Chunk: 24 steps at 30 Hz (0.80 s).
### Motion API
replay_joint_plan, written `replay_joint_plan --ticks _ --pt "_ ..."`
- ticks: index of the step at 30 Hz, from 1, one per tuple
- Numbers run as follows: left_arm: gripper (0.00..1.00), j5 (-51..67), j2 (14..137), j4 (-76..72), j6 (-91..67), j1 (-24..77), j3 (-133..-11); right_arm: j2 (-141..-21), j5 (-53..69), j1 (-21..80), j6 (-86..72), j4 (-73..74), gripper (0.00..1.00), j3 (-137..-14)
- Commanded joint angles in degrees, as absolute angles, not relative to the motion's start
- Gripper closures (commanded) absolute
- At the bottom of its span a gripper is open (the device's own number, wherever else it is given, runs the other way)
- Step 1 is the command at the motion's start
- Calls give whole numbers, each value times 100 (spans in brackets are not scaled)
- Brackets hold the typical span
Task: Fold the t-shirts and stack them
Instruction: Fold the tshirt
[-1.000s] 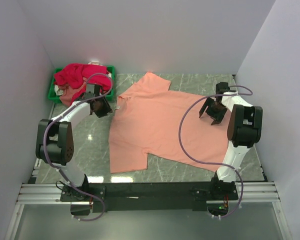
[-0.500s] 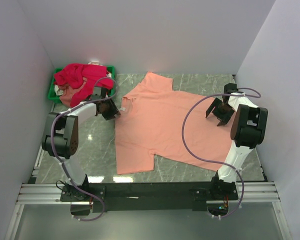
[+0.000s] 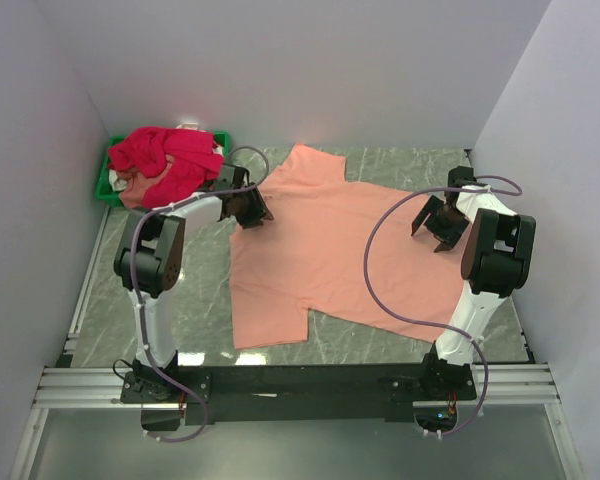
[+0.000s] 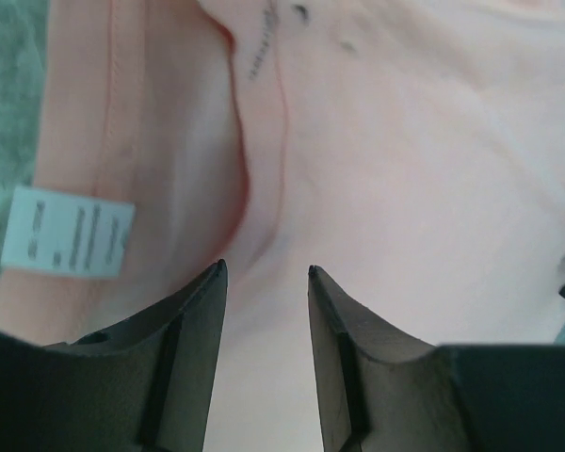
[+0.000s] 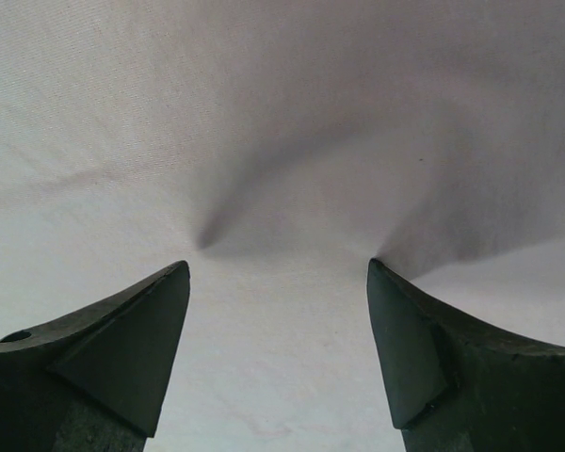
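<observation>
With your left fingers (image 4: 193,330) half open astride the collar (image 4: 240,160) of the salmon t-shirt (image 3: 320,250) and your right fingers (image 5: 132,330) spread wide near its hem (image 3: 435,285), pinch both layers before lifting.

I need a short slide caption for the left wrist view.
Left gripper down at the collar of the salmon t-shirt, beside its white label.

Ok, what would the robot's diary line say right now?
left gripper: open, over salmon shirt collar | right gripper: open, tips on same shirt | crimson shirts: heaped in green bin | fold: not started
</observation>
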<state>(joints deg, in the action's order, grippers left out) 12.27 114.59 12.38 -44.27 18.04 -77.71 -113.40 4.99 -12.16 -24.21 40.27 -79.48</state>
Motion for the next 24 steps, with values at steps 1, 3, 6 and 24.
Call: replay_joint_plan --ticks 1,3,6,24 --pt "54 1362 11768 1089 -4447 1758 -8182 -11496 290 -1301 -2364 4131 18 -7884" --pt "54 1336 11978 1160 -4377 1758 -8411 -11514 308 -1309 -2373 4140 18 -7910" --pt "54 1292 12260 1257 -4298 1758 -8639 -11540 316 -1292 -2373 4166 18 -7963" --pt "55 905 13622 2065 -3929 1503 -10432 -12321 193 -1178 -2285 5026 18 -9518"
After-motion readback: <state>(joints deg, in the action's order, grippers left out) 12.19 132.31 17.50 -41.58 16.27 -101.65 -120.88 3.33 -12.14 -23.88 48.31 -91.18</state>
